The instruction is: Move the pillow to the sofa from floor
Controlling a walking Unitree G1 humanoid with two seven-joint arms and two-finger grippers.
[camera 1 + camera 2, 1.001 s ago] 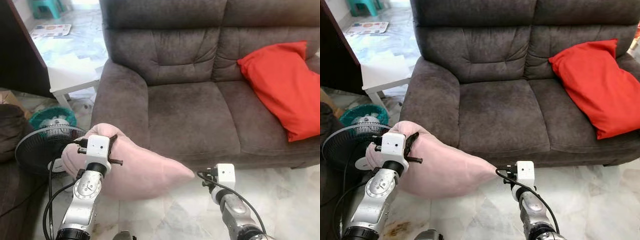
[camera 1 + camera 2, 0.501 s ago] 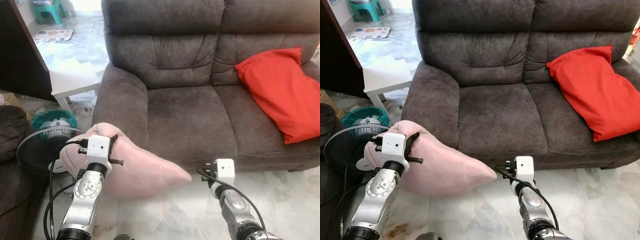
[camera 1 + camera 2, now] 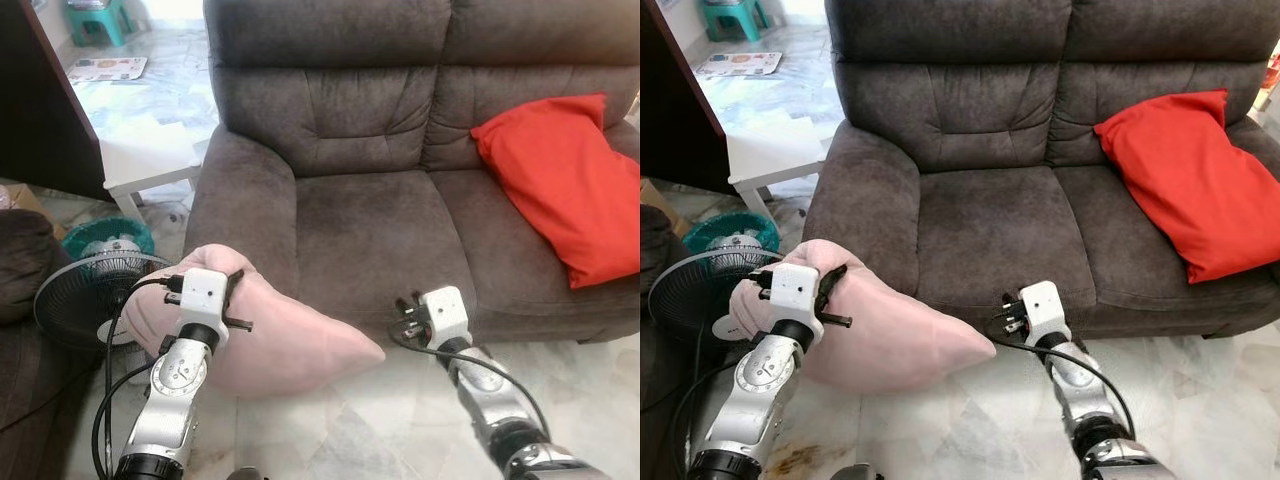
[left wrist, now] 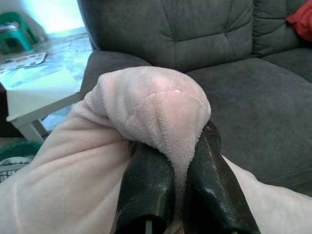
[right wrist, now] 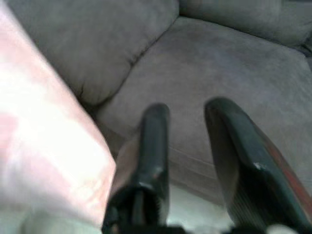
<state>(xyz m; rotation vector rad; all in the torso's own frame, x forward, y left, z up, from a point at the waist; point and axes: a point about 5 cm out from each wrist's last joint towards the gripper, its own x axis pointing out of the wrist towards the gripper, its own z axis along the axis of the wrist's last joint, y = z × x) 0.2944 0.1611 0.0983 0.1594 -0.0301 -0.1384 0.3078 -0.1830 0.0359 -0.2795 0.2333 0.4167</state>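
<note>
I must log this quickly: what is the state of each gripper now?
Left gripper: closed, pinching a fold of the pink pillow.
Right gripper: open, holding nothing, in front of the sofa seat.

We see the pale pink plush pillow held up off the floor, one corner bunched in our left pincer. It hangs just before the dark brown sofa, near its left armrest.
</note>
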